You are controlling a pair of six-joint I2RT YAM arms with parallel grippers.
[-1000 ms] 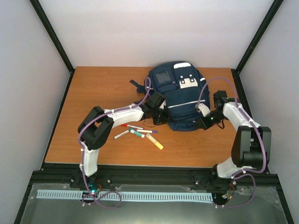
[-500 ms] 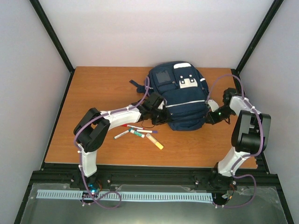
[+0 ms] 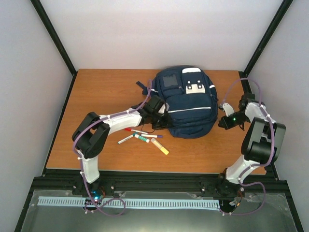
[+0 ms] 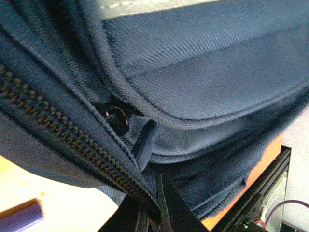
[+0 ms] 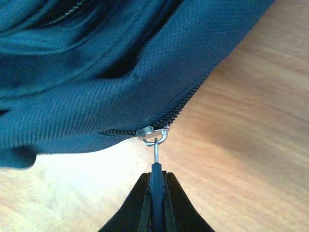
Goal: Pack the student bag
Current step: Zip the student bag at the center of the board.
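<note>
Swinging out to the right over the last second, the right arm (image 3: 256,140) now holds its wrist off the bag's (image 3: 186,104) right flank instead of against its near right corner, and its elbow is folded higher at the counter's (image 3: 106,92) right edge. The right jaws are clenched on the thin pull (image 5: 156,166) of a zip slider (image 5: 152,132), which sits at the bag's lower hem just above the wood. The left arm (image 3: 118,118) has drawn back slightly to the left, its elbow more to the left than before. The left jaws stay pinched shut at the bag's near left side, apparently on the fabric edge beside the dark zip teeth (image 4: 72,130) that cross the wrist view. The bag lies flat at the back middle of the counter, front pockets up, its place almost unchanged and its near edge bulging slightly more. The pens (image 3: 142,137) lie just in front of the bag, near the left wrist, where they were.
</note>
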